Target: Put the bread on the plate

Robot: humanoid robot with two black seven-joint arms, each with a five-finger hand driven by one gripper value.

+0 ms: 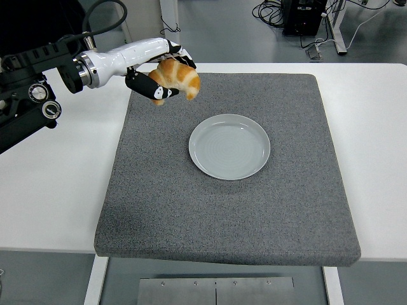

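A white table [57, 190] carries one thick grey felt-like mat [191, 210] that covers most of its middle. Beyond the far edge lies a grey floor with black cables [273, 9] and a white table leg [337, 28]. The one round pale grey-blue plate [229, 146], lying on the mat, holds nothing; it sits below and to the right of the hand, apart from it. The robot's left hand [159, 73], white-backed with black fingers [149, 86], is raised over the mat's far left corner and clasps the single golden-brown croissant-shaped bread [180, 77], which hangs in the air within its grip, its curved end sticking out toward the plate. One arm is in view, coming from the left edge.
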